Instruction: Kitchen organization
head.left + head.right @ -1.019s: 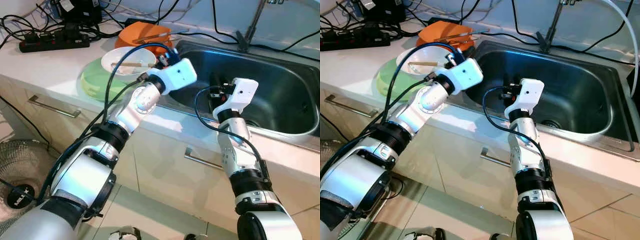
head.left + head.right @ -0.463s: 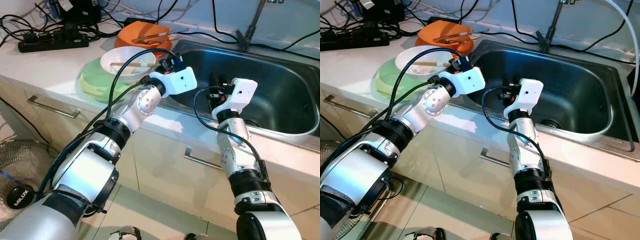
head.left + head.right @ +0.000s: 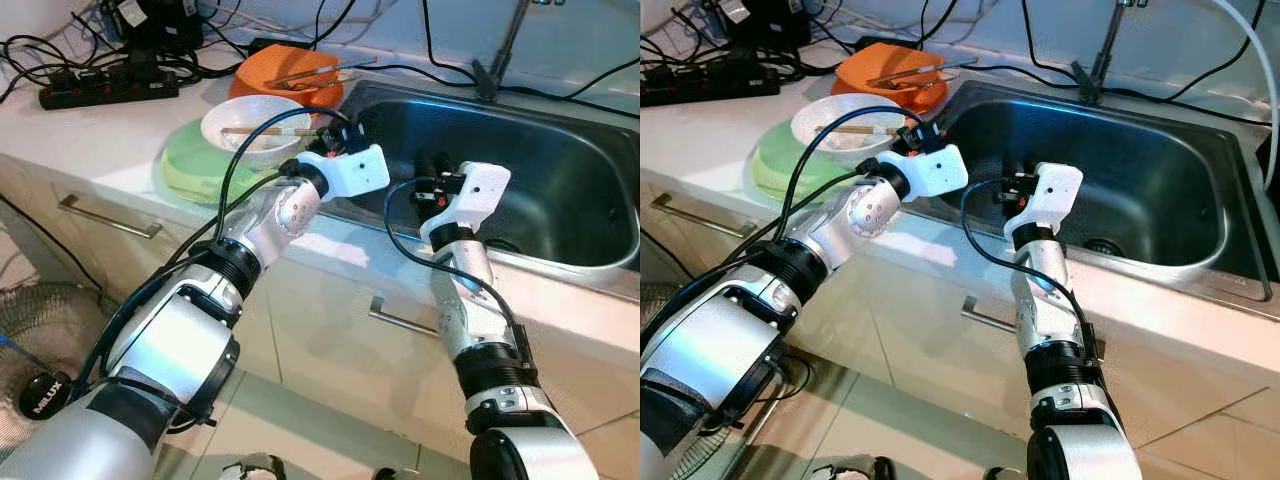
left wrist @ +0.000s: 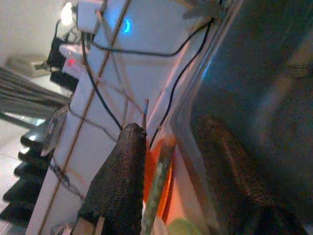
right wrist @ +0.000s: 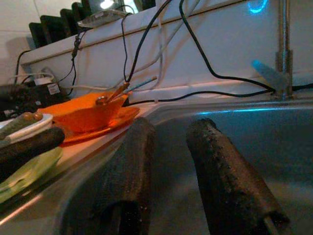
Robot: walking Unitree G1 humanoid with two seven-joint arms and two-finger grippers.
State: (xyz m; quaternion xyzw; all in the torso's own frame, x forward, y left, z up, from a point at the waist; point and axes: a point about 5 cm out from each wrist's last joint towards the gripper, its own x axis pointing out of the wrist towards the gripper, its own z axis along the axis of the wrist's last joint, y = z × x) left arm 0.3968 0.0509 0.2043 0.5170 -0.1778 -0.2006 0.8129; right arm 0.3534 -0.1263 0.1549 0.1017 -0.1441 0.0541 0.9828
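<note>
An orange bowl [image 3: 287, 76] holding utensils stands on an orange plate at the counter's back, beside the steel sink [image 3: 560, 150]. In front of it a white bowl [image 3: 256, 128] with chopsticks across it rests on a green plate [image 3: 190, 163]. My left gripper [image 3: 333, 128] hovers at the sink's left rim, next to the white bowl, open; the left wrist view puts the orange plate [image 4: 157, 183] between its fingers [image 4: 122, 181]. My right gripper [image 3: 430, 172] hangs open over the sink basin, and its fingers [image 5: 134, 166] hold nothing.
A black power strip [image 3: 105, 88] and tangled cables lie at the counter's back left. The faucet [image 3: 505, 45] rises behind the sink. Drawer handles [image 3: 105, 215] stick out of the cabinet fronts below. A floor fan [image 3: 40, 340] stands at lower left.
My left gripper has sunk a little and drawn back toward the sink's near-left rim. The right gripper has drifted slightly left.
</note>
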